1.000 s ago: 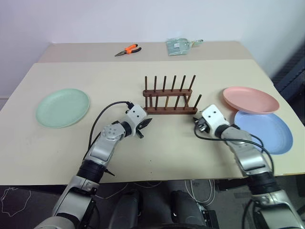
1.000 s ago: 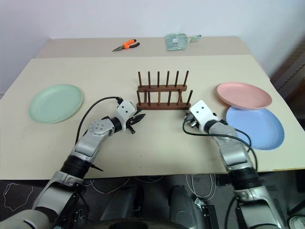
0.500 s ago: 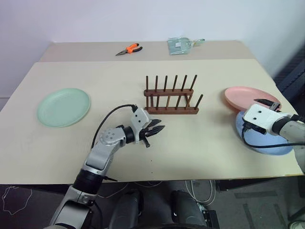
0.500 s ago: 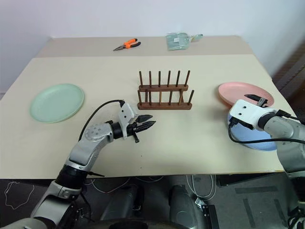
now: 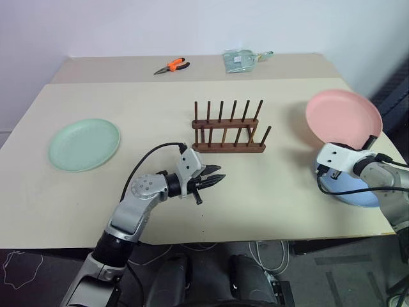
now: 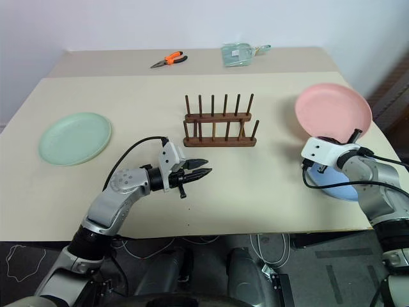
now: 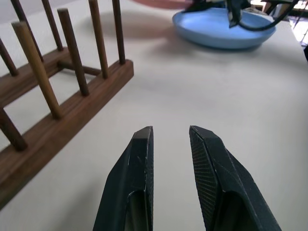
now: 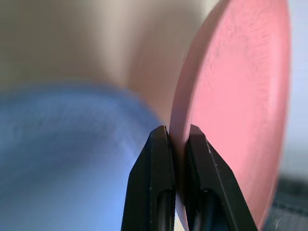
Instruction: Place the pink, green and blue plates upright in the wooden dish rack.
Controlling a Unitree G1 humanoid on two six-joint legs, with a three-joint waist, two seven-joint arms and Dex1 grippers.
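Right pincer (image 8: pixel 176 137) clamps the pink plate's (image 5: pixel 343 118) rim, lifting it at a tilt at the blue plate's far side.

The left pincer (image 7: pixel 171 137) hovers empty, slightly parted, just before the wooden dish rack (image 5: pixel 228 133), whose length runs left-right mid-table (image 5: pixel 128 102), pegs up. The green plate (image 5: pixel 84 144) lies flat, far left.

My left arm reaches in over the table's near edge, elbow bent, its gripper (image 7: pixel 168 139) roughly level with the fingers slightly parted and empty; my right gripper (image 8: pixel 177 137) sits by the table's right edge, fingers pinched, it seems, on the pink plate (image 5: pixel 343 119), raised at a tilt.
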